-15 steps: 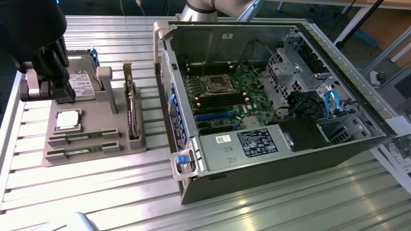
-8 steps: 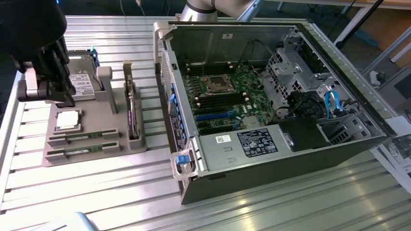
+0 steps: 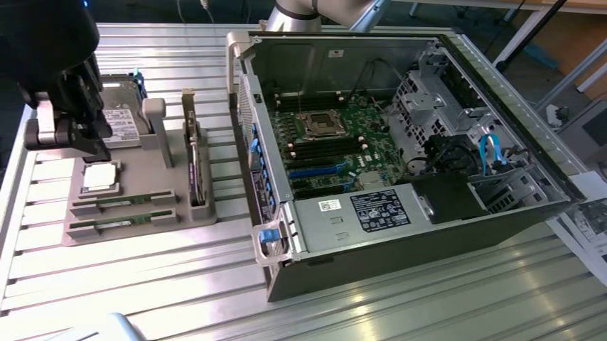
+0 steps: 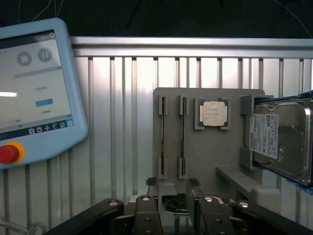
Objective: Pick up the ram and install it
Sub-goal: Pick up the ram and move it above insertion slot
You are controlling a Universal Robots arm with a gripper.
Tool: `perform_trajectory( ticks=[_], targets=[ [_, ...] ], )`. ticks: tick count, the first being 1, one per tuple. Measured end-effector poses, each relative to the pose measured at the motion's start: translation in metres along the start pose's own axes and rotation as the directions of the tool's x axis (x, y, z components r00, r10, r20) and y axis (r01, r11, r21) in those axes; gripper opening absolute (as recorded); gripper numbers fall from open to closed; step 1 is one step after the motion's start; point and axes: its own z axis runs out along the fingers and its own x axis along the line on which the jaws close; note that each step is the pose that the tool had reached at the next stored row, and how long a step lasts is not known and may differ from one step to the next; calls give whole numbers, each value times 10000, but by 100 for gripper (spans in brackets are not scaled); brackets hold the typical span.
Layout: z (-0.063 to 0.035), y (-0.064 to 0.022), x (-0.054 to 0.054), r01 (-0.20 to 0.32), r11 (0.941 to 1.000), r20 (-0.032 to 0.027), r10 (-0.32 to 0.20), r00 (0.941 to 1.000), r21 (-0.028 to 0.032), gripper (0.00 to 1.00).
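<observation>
Two slim green ram sticks (image 3: pixel 124 202) (image 3: pixel 121 221) lie side by side in slots at the front of a grey holder tray (image 3: pixel 142 177). In the wrist view the ram sticks (image 4: pixel 162 137) (image 4: pixel 183 137) show edge-on as thin dark lines. My gripper (image 3: pixel 85 138) hangs high above the tray's front end, in line with the sticks. In the wrist view my gripper (image 4: pixel 172 188) has its fingers (image 4: pixel 151 185) spread, with nothing held between them. The open computer case (image 3: pixel 399 142) shows its motherboard, with dark memory slots (image 3: pixel 365 142) beside the processor socket (image 3: pixel 318 126).
The tray also holds a square silver processor (image 3: pixel 99 177), a hard drive (image 3: pixel 119 114) and a tall expansion card (image 3: pixel 195 167) standing on edge next to the case wall. A blue teach pendant (image 4: pixel 34 93) lies on the slatted metal table (image 3: pixel 142 284).
</observation>
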Motion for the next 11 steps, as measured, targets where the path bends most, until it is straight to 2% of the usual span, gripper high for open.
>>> perform_trajectory(
  ticks=[11],
  targets=[
    [235,0,7,-2,10000,-1,2,10000,-33,36]
  ],
)
